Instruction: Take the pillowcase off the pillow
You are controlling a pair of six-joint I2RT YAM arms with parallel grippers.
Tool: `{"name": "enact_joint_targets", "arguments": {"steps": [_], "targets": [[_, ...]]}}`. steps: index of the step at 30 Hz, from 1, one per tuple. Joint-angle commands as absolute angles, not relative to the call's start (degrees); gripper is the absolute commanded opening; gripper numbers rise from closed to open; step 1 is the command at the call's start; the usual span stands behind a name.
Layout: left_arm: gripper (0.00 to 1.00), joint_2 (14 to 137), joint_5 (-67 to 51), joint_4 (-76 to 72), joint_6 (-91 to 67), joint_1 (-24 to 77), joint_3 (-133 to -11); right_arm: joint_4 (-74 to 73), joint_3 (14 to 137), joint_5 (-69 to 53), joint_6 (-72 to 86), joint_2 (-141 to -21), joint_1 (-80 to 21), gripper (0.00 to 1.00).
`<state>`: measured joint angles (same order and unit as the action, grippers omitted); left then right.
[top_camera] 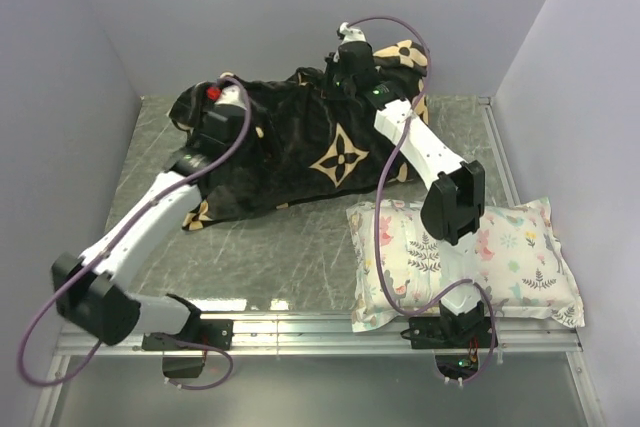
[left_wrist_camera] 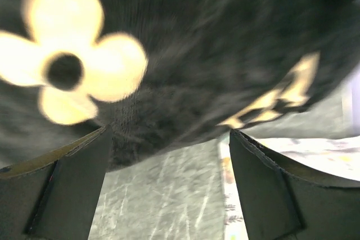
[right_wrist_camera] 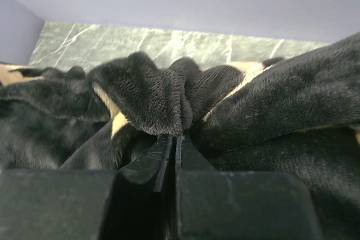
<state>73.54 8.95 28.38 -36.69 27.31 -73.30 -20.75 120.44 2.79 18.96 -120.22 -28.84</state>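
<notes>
The black pillowcase (top_camera: 300, 147) with tan flower and star motifs lies bunched across the back middle of the table. The plain white pillow does not show; it is hidden inside the cover. My left gripper (top_camera: 222, 105) is at the cover's left end, open and empty. In the left wrist view (left_wrist_camera: 169, 133) its jaws stand wide apart just below the blurred black fabric (left_wrist_camera: 197, 54). My right gripper (top_camera: 340, 72) is at the cover's far top edge. In the right wrist view (right_wrist_camera: 174, 136) it is shut, pinching a fold of the black fabric (right_wrist_camera: 152, 99) at its tips.
A smaller white pillow with pastel floral print (top_camera: 470, 257) lies at the front right, beside the right arm; its edge shows in the left wrist view (left_wrist_camera: 315, 147). Grey walls close in the green marbled table (top_camera: 280, 247) at the left, back and right.
</notes>
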Motion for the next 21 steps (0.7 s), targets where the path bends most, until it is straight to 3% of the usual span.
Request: {"name": "enact_joint_targets", "arguments": {"steps": [1,5,7,8,9,10,11,12,15,21], "targets": [[0.9,77.67,11.07,19.7,-39.55,29.0,-71.98,-17.84,118.74,-3.77,22.5,-116.01,-30.59,0.0],[0.84,82.78,14.41,17.49,-42.0,29.71,-71.28,-21.17,124.25,-4.49,21.01,-118.21,-31.73,0.03],[0.77,85.24,17.3,18.97,-43.32,29.71,-71.89,-23.29,125.85,-4.75,21.01,-119.27,-31.64,0.17],[0.57,86.04,20.45,20.99,-44.46,29.62,-72.68,-23.29,125.77,-4.75,21.01,-119.18,-31.73,0.23],[0.47,86.74,22.22,22.31,-44.91,29.27,-73.21,-23.03,125.34,-4.75,20.92,-118.14,-31.73,0.3],[0.34,87.88,23.45,23.46,-45.26,29.01,-73.82,-22.59,124.55,-4.57,20.83,-117.34,-31.64,0.43],[0.1,88.24,25.21,25.73,-45.87,27.87,-74.52,-22.07,123.24,-4.22,20.92,-116.64,-31.47,0.49],[0.02,88.42,25.4,26.45,-46.05,26.99,-74.62,-22.06,122.79,-3.52,20.66,-115.33,-31.38,0.57],[0.0,86.76,25.4,27.16,-45.79,22.95,-73.57,-23.81,122.78,-0.28,19.34,-112.95,-30.94,0.71],[0.0,81.65,26.1,29.44,-43.07,14.77,-73.91,-21.19,110.68,4.39,22.31,-101.46,-26.29,0.83]]}}
